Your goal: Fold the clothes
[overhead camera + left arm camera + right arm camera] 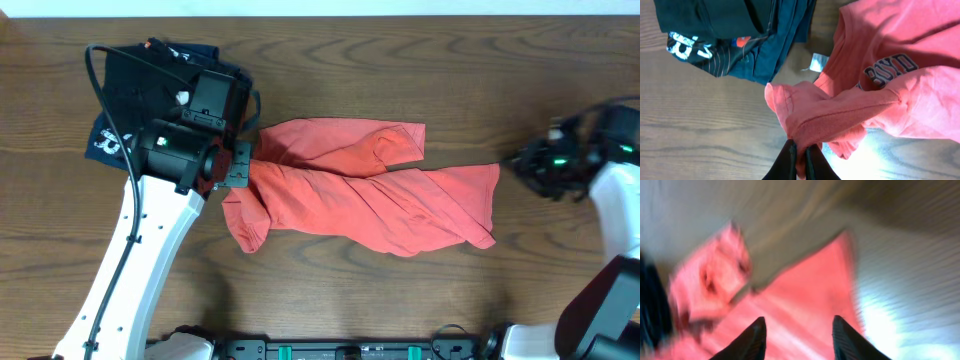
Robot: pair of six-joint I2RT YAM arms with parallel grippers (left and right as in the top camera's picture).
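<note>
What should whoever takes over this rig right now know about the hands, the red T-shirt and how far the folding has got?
Left hand: shut on a bunched bit of the coral T-shirt, at its left end.
Right hand: open, empty, just beyond the shirt's right end.
T-shirt: in the middle of the table, twisted and crumpled, lettering partly showing. Folded dark garments lie beside its left end.
Done: no neat fold visible.
Left: spread it flat, then fold.
</note>
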